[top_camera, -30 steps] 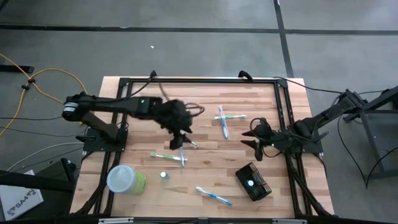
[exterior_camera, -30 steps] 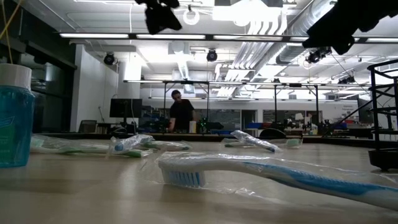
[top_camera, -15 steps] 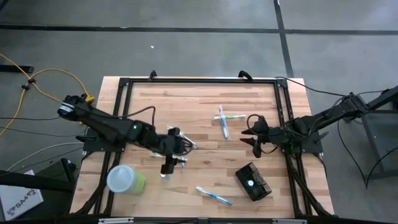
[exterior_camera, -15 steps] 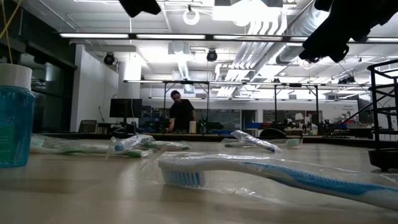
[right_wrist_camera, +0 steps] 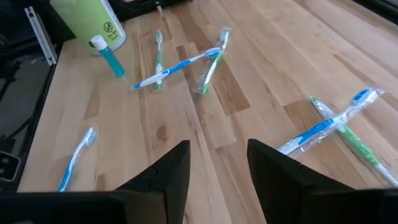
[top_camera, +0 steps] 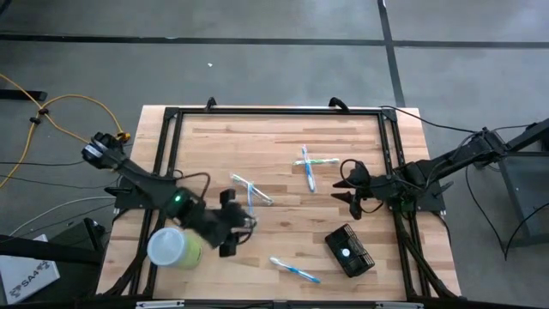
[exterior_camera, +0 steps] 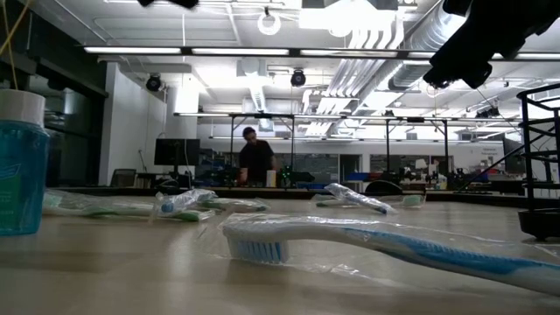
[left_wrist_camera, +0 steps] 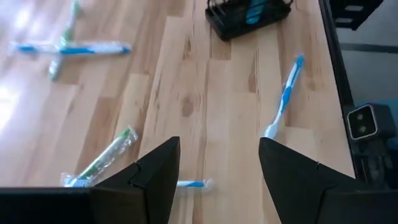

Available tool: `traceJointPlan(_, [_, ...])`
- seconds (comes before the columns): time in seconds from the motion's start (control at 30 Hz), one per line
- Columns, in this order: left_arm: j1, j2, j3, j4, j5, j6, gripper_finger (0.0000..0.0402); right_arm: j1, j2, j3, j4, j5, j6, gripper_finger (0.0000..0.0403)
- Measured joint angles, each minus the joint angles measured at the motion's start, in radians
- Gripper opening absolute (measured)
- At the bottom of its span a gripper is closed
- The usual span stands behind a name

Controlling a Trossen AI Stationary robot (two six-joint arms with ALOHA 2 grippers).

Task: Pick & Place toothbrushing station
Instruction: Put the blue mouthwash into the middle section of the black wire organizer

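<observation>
Since the earlier frames, the left arm is seen swung back from mid-table toward the near left corner, so that the left gripper (top_camera: 230, 230) is now placed just beside the lime-green cup (top_camera: 174, 248), while the right arm is held where it was. The left gripper's fingers (left_wrist_camera: 155, 171) are partly open, with nothing held between them, and the end of a wrapped toothbrush on the table (top_camera: 283, 129) showing in the gap. The right gripper (top_camera: 350, 187) is kept above the right part of the table, near the black frame rail; its fingers (right_wrist_camera: 174, 171) are parted too, and nothing is gripped.

The toothbrushing station (top_camera: 349, 251), a small black wire-mesh box, is found on the table near the front right, tilted relative to the table edge, with something blue-white seen inside it. It is touched by neither gripper, and it lies well apart from the left one.

A loose blue toothbrush (top_camera: 294, 270) is laid near the front edge, between the cup and the station. A crossed pair of wrapped toothbrushes (top_camera: 309, 165) is seen right of centre, near the right gripper. Another group of wrapped toothbrushes (top_camera: 251, 190) is spread near the middle, just beyond the left gripper. A small blue tube with a white cap (right_wrist_camera: 111, 59) is shown beside the cup in the right wrist view.

In the low view, a person (exterior_camera: 255, 160) is seen far back in the room.
</observation>
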Motion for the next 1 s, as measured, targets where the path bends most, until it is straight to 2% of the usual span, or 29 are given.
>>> traceJointPlan(0.13, [-0.072, 0.000, -0.011, -0.049, -0.152, -0.095, 0.0214, 0.000, 0.000, 0.000, 0.006, -0.011, 0.000, 0.0152])
traceJointPlan(0.23, [-0.086, 0.000, -0.022, -0.085, -0.157, -0.183, 0.0214, 0.000, 0.000, 0.000, 0.006, -0.011, 0.000, 0.0152])
traceJointPlan(0.33, [-0.078, 0.000, -0.021, -0.093, -0.080, -0.273, 0.0214, 0.000, 0.000, 0.000, 0.007, -0.011, 0.004, 0.0152])
traceJointPlan(0.5, [-0.005, 0.000, -0.021, -0.104, 0.164, -0.359, 0.0214, 0.000, 0.000, 0.000, 0.017, -0.011, 0.006, 0.0152])
traceJointPlan(0.63, [0.056, 0.000, -0.021, -0.150, 0.267, -0.386, 0.0214, 0.000, 0.000, 0.000, 0.016, -0.011, 0.007, 0.0152])
traceJointPlan(0.77, [0.083, 0.000, -0.021, -0.156, 0.305, -0.391, 0.0214, 0.000, 0.000, 0.000, 0.015, -0.011, 0.007, 0.0152])
traceJointPlan(1.0, [0.060, 0.001, -0.021, -0.185, 0.315, -0.431, 0.0214, 0.000, 0.000, 0.000, 0.014, -0.040, 0.007, 0.0152])
